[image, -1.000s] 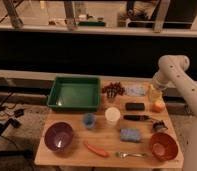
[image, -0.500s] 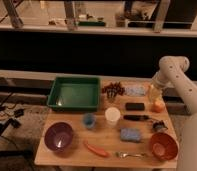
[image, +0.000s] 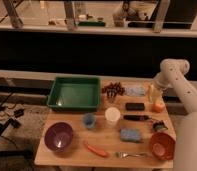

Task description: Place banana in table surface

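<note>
The table surface (image: 72, 152) is a light tan wooden top carrying several items. My gripper (image: 153, 95) hangs at the end of the white arm (image: 172, 70) over the table's far right edge. A pale-yellow, slim upright shape at the gripper looks like the banana (image: 151, 93); it sits just above the table, close over a round orange fruit (image: 159, 106). How the gripper holds it does not show.
A green tray (image: 74, 93) stands at the back left. A dark red cluster (image: 113, 89), black bar (image: 135, 106), white cup (image: 112, 115), blue cup (image: 89, 120), blue sponge (image: 130, 134), purple bowl (image: 59, 136), orange-red stick (image: 96, 149), fork (image: 129, 155) and orange bowl (image: 162, 145) lie around.
</note>
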Robot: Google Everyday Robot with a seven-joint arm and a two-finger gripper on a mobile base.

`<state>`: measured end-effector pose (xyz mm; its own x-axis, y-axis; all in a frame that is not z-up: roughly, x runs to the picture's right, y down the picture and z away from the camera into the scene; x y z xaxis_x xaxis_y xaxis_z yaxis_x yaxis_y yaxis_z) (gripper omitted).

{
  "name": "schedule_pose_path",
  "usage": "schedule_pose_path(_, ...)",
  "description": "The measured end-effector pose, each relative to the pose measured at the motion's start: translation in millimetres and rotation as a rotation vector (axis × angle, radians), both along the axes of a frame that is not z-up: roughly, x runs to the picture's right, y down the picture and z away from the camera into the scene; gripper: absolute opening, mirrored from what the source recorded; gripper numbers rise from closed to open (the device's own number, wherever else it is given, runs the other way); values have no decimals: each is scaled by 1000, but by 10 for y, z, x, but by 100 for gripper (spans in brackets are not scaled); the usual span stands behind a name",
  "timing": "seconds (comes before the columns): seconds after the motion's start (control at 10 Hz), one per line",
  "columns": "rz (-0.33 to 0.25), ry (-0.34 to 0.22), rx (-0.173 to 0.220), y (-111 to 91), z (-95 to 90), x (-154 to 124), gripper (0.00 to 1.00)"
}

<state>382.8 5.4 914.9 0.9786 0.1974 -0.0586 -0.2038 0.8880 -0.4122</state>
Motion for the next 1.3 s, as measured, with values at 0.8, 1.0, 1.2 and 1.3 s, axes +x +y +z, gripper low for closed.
schedule_pose_path(0.8,8,20,50,-45,487,134,80)
schedule_pose_path(1.0,17,29,35,33,579,212,80)
schedule_pose_path(1.2,25,33,29,78,632,277,80)
schedule_pose_path(1.3,25,33,27,85,636,290,80)
